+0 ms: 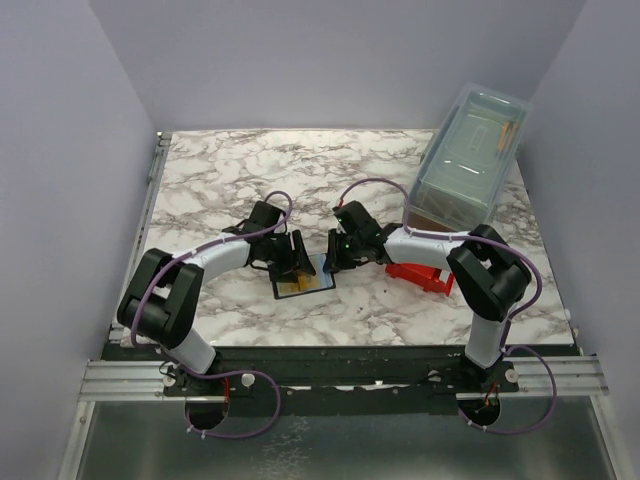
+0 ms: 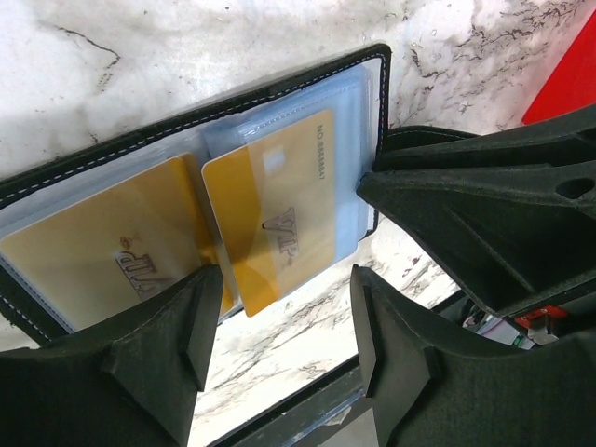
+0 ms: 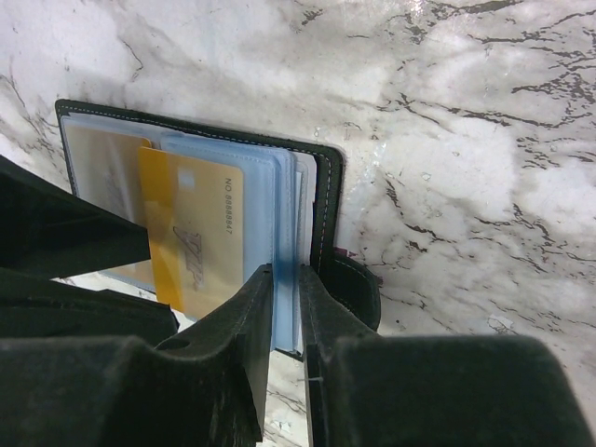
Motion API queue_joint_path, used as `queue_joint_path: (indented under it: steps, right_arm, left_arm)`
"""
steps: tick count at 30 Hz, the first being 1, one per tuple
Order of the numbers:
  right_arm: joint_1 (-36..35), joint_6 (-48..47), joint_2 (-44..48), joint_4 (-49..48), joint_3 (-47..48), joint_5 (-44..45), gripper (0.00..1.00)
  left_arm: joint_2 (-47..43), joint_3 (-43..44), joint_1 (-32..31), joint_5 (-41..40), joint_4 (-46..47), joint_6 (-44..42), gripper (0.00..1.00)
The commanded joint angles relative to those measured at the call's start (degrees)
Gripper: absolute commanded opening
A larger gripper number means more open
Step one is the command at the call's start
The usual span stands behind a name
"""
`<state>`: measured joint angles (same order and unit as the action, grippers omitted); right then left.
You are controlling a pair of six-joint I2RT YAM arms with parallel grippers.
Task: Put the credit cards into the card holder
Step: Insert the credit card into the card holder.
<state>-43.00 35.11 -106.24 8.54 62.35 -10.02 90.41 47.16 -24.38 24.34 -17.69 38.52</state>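
The card holder (image 1: 300, 285) lies open on the marble between both arms, black-edged (image 2: 233, 98) with pale blue sleeves. One gold credit card (image 2: 102, 256) sits inside a left sleeve. A second gold card (image 2: 279, 209) lies partly in a sleeve, with its left end sticking out over the holder's middle; it also shows in the right wrist view (image 3: 196, 233). My left gripper (image 2: 284, 326) is open and empty just over that left end. My right gripper (image 3: 286, 298) is shut on the pale blue sleeves (image 3: 284, 214) at the holder's edge (image 3: 326, 205).
A red bin (image 1: 420, 273) lies under my right arm, and its corner shows in the left wrist view (image 2: 568, 74). A clear lidded box (image 1: 470, 160) stands tilted at the back right. My right gripper's fingers (image 2: 484, 214) are close beside my left gripper.
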Motion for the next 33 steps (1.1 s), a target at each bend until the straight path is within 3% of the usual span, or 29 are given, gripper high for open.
queue_joint_path:
  steps: [1, 18, 28, 33]
  right_arm:
    - [0.39, 0.28, -0.59, -0.98, -0.55, -1.91, 0.21]
    - [0.57, 1.45, 3.48, -1.43, -2.54, -2.09, 0.23]
    - [0.56, 2.48, 2.08, -3.68, -2.94, -4.12, 0.24]
    - [0.84, 2.72, 2.85, -3.95, -3.79, -4.15, 0.25]
  left_arm:
    - [2.44, 0.47, -1.47, -1.21, -1.85, 0.36, 0.62]
    - [-2.29, -3.07, -0.60, 0.91, -1.21, -0.28, 0.61]
    - [1.88, 0.29, -2.21, 4.89, 3.26, 2.45, 0.59]
    - [-2.39, -1.50, -0.97, 1.58, -2.17, -1.76, 0.63]
